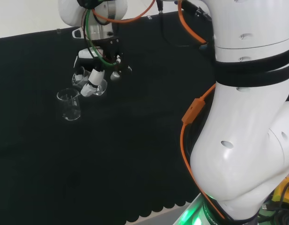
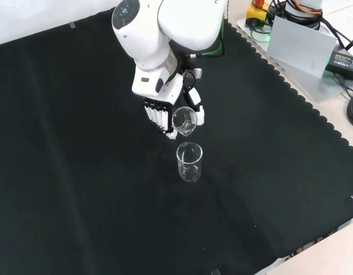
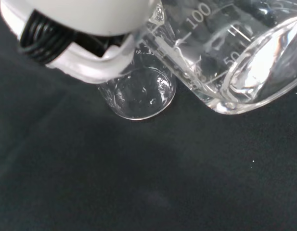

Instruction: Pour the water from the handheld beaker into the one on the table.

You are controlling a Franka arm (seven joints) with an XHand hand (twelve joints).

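In the front view, the black and white robot hand (image 2: 162, 114) is in the upper middle of the frame, under the white arm link (image 2: 165, 28), and its fingers are curled around a small clear glass beaker with printed marks (image 2: 184, 120). This held beaker is tilted, with its open mouth turned toward the lower part of the frame. Just below it in the same view, a second clear glass beaker (image 2: 189, 162) stands upright on the black cloth (image 2: 79, 172), close to the held one but apart from it. In the head view, the hand (image 1: 95, 63) is in the upper left of the frame with the held beaker (image 1: 98, 87) leaning down to the left, and the standing beaker (image 1: 70, 104) is just beside it on the lower left. In the wrist view, the held beaker (image 3: 235, 53) is at the upper right, lying on a slant, and the standing beaker (image 3: 141, 91) is seen from above near the centre, partly behind a white part of the hand (image 3: 90, 29). I cannot tell how much water is in either beaker.
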